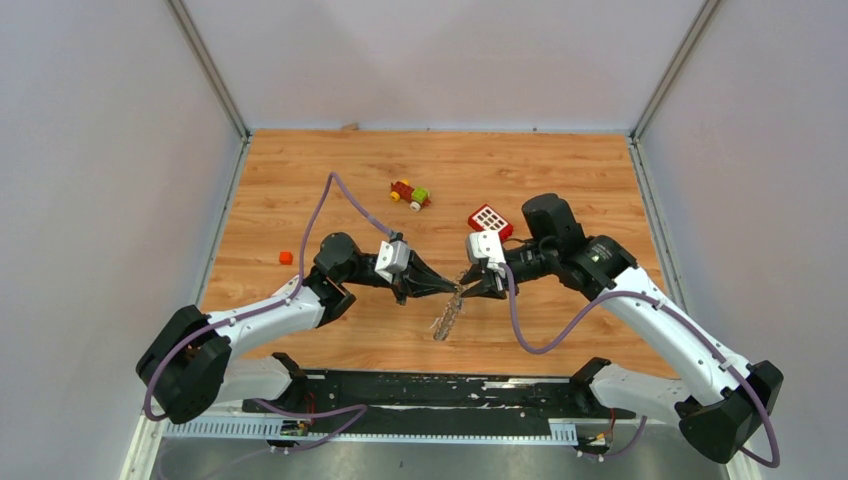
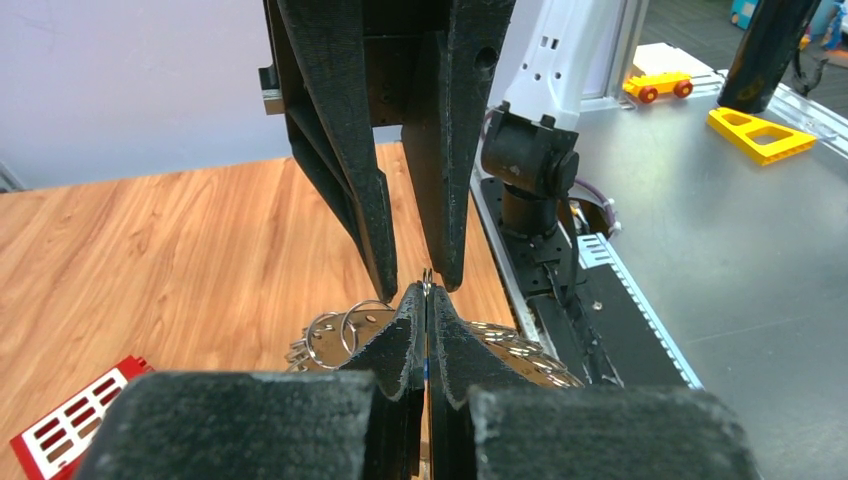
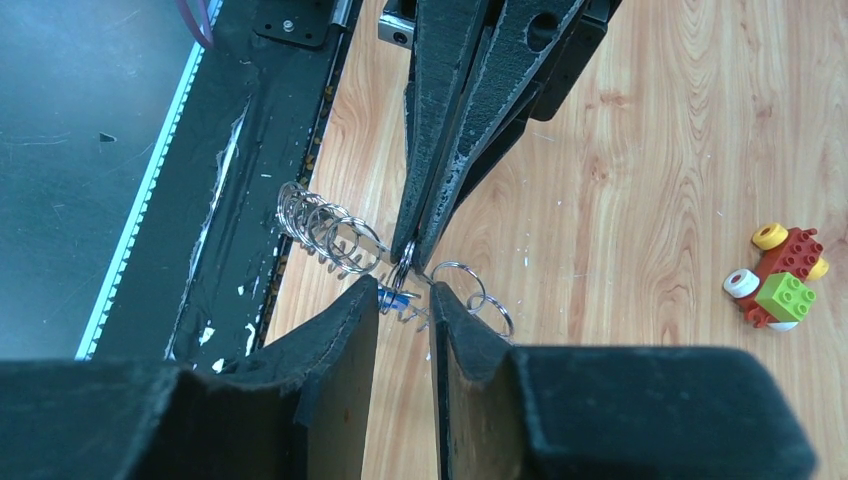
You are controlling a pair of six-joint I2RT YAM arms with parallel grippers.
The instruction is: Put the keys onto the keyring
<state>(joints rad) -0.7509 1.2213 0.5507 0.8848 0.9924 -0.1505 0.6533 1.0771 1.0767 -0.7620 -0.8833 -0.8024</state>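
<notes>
left fingers (image 3: 435, 130) pressing together, pinching a wire loop of the keyring (image 1: 447, 315), right fingers (image 3: 340, 350) standing narrowly apart either side of the blue-headed key (image 3: 395, 298)

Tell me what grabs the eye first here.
The pincers meet tip to tip at centre: the left pincer is shut on a wire loop of the keyring, which trails toward the near edge. The right pincer faces it, jaws slightly apart around a small blue piece; grip unclear. Behind them sit a red block and a colourful toy.
</notes>
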